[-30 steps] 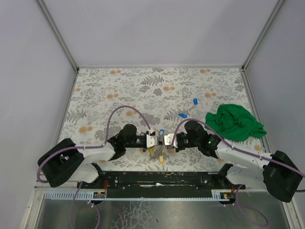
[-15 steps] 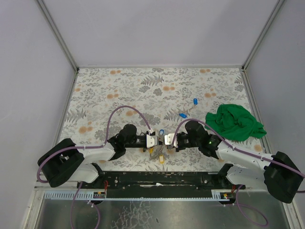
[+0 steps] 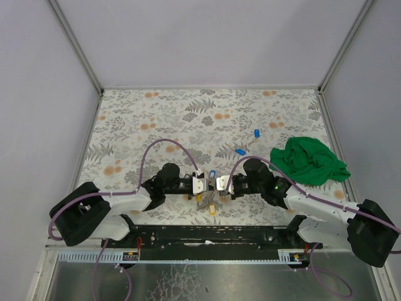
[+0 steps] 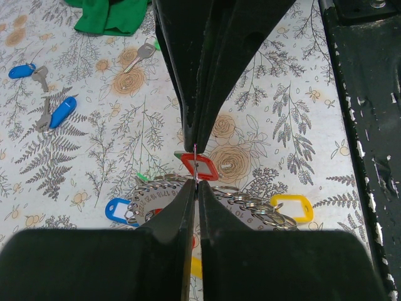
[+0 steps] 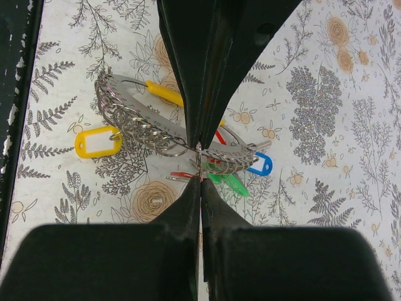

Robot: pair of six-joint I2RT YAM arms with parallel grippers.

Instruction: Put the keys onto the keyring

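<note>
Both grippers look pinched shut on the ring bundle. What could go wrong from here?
The left gripper and right gripper each pinch only a thin edge of the keyring at their very tips, so it could slip out. The blue-tagged keys lie apart from it, and neither gripper is free to fetch one.

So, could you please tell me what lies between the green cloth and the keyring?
A loose silver key lies there, nearer the cloth, with two blue-tagged keys off to one side, visible in the left wrist view.

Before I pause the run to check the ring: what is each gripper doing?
Left gripper: shut, pinching a thin wire of the keyring.
Right gripper: shut, also pinching the keyring.
</note>
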